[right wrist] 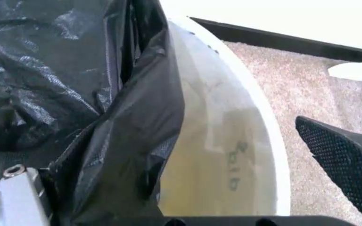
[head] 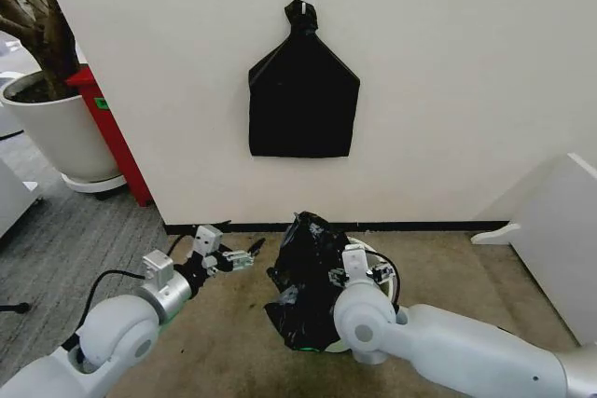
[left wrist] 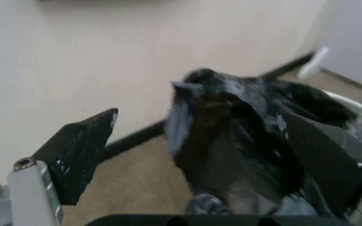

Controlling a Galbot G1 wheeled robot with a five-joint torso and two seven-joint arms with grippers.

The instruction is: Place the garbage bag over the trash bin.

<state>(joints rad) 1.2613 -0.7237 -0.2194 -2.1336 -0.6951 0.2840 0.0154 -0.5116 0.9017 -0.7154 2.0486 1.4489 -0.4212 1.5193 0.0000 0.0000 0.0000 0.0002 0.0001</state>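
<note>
Carpet [head: 466, 277] by the wall carries the trash bin [head: 392, 279], the garbage bag [head: 312, 277] draped loosely over its left side, right gripper [right wrist: 187, 179] over the rim with fingers spread wide astride bag and wall, left gripper [head: 244, 254] just beside the bag, fingers apart, empty.

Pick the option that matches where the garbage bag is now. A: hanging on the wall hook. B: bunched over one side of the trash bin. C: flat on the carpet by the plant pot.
B: the garbage bag drapes bunched over one side of the trash bin, leaving its far rim bare.
</note>
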